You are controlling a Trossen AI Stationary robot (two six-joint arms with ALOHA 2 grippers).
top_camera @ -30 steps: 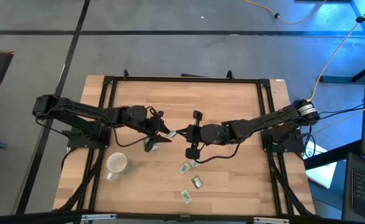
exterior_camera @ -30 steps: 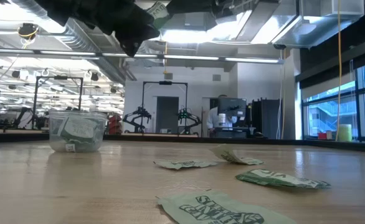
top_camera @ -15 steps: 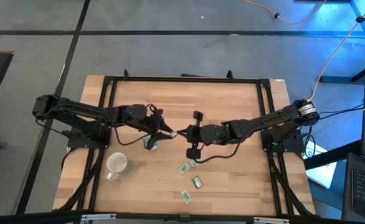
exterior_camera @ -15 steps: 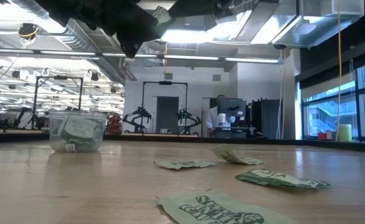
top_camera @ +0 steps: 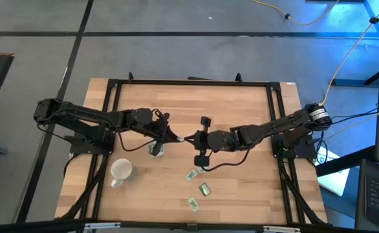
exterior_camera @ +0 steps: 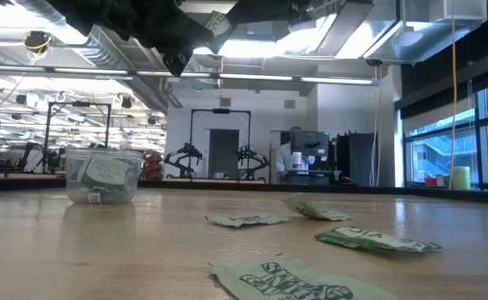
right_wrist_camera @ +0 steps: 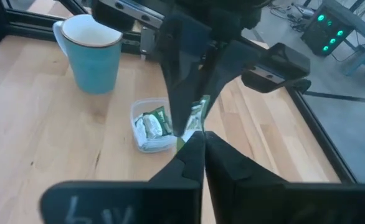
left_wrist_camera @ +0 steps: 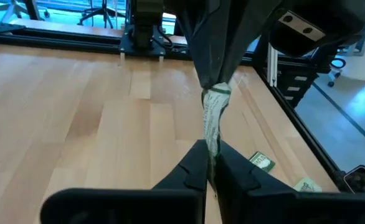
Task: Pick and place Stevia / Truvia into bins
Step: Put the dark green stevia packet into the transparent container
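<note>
One green-and-white Stevia sachet (left_wrist_camera: pixel 213 118) hangs in the air over the middle of the table, between my two grippers, which meet tip to tip. My left gripper (top_camera: pixel 175 137) comes from the table's left and is shut on one end. My right gripper (top_camera: pixel 188 138) comes from the right and is shut on the other end. The clear cup (top_camera: pixel 156 149) stands on the table just below and to the left of them, with several sachets inside. More sachets (top_camera: pixel 191 175) (top_camera: pixel 204 189) (top_camera: pixel 193 203) lie flat on the wood nearer the front. My left gripper pinches the sachet's near end (left_wrist_camera: pixel 212 148) between its two fingers, coming almost level from the table's left. The sachet is lifted clear of the table and spans the gap to the other gripper. My right gripper pinches the opposite end (right_wrist_camera: pixel 195 129) between its two fingers, coming from the table's right and slanting slightly down. That end is clear of the table too, above bare wood to the right of the cup.
A mug with a handle (top_camera: pixel 120 171) stands near the front left, beyond the cup (right_wrist_camera: pixel 152 127) from the right arm. A black frame (top_camera: pixel 189 82) runs round the table's edge. Bare wood lies toward the far side.
My left gripper's fingers, spread wide a second ago, have shut on the free end of the sachet that my right gripper holds up. Neither arm has shifted, and the sachet stays in the air where it was.
</note>
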